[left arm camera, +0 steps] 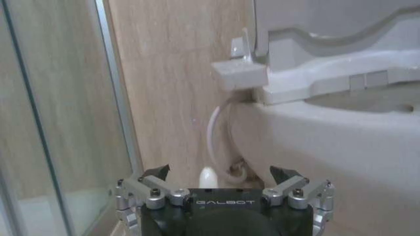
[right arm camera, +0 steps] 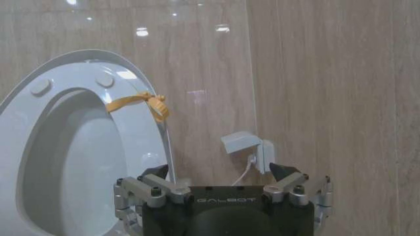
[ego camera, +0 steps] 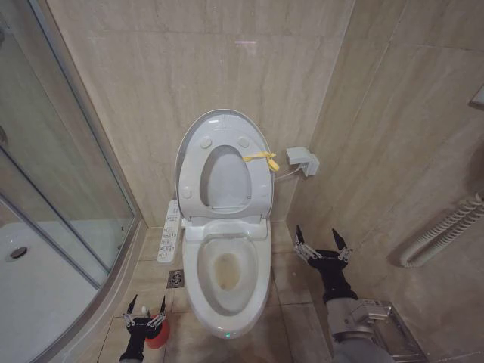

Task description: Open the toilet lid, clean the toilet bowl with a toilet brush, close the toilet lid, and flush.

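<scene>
**A:** ok so where's everything at right now?

**B:** the toilet lid [ego camera: 190, 144] is standing upright against the back wall, seat ring [ego camera: 261, 181] flipped up with it, yellow tie [ego camera: 262, 159] looped on the ring's right edge. The toilet bowl [ego camera: 198, 283] is wide open, with the button panel [ego camera: 171, 231] sticking out on its left side.

**A:** and the arms?

**B:** left gripper [ego camera: 145, 312] is low on the floor to the left of the bowl, fingers spread, nothing in them. The toilet brush [left arm camera: 207, 176] sits right in the gap between them. Its red holder [ego camera: 159, 334] is just below the gripper. Can't honestly tell from the wrist view if a finger is touching the handle tip.

**A:** right one?

**B:** right gripper [ego camera: 321, 240] hangs to the right of the bowl, also spread and empty, facing the raised lid and a small white wall box [ego camera: 302, 159].
</scene>
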